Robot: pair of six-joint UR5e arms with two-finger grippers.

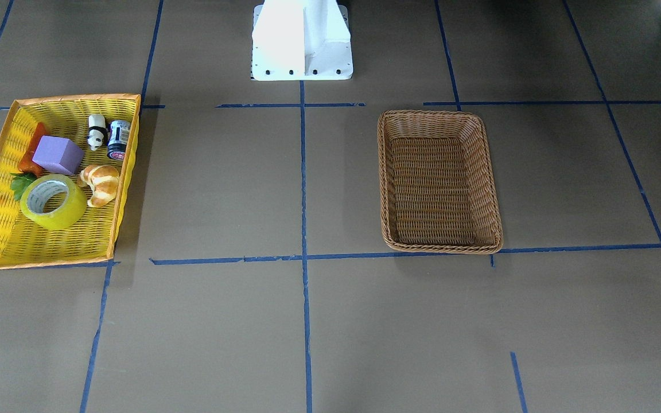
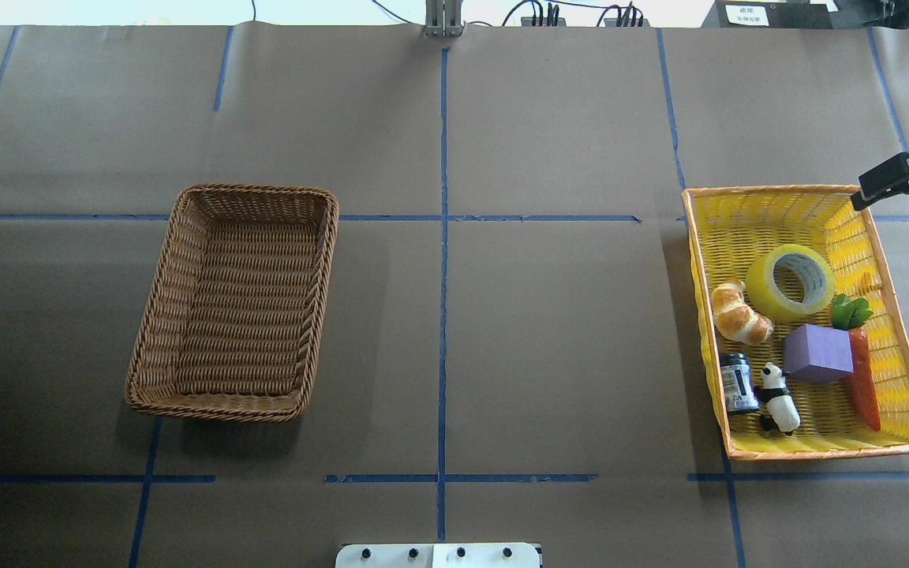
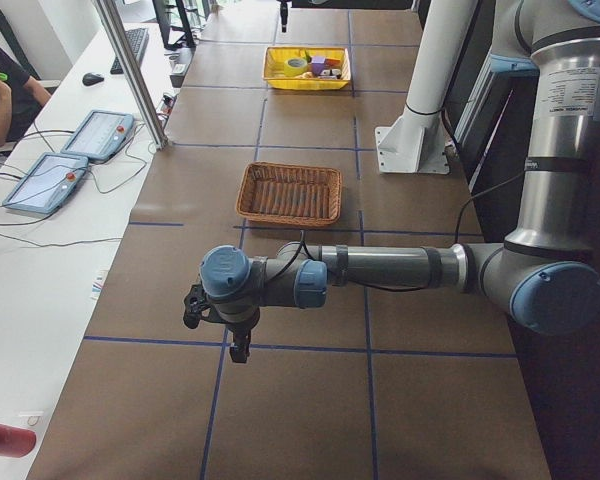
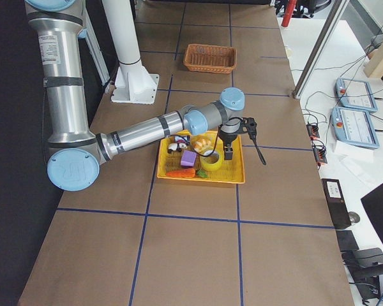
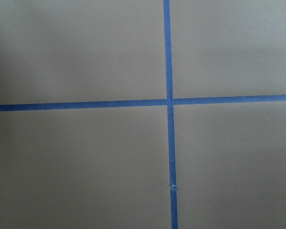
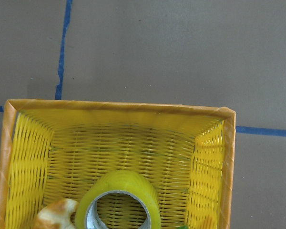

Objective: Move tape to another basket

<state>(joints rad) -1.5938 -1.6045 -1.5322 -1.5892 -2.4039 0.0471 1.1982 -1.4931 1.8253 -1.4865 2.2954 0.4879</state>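
1. Left tool (image 3: 220, 325): we find it only in the left-end view, held well above the bare surface (image 2: 502, 331) and apart from the basket. We cannot tell whether its fingers are apart or together
2. Basket (image 2: 257, 189): brown wicker, in the left half of the overhead view, with nothing inside. We take it as the destination
3. Yellow tray (image 2: 817, 452): far right, well apart from the basket. It holds the tape, a croissant (image 2: 738, 314), a purple block (image 2: 817, 353), a carrot (image 2: 863, 379), a panda figure (image 2: 779, 398) and a small can (image 2: 737, 383)
4. Tape (image 2: 762, 296): a yellow roll in the tray's far half, core opening upward and slightly tilted. The croissant is just beside it on one side and the carrot's leaves on the other
5. Right tool (image 4: 244, 156): hovers above the tray's far right corner, clear of the tape. Its fingers appear spread apart, with nothing between them
6. Step in hand, by our judgement: the approach, with the pick not yet made. The next move calls for centring over the roll, descending with one finger inside the core, clamping the wall, lifting clear of the croissant and rim, then crossing to the basket
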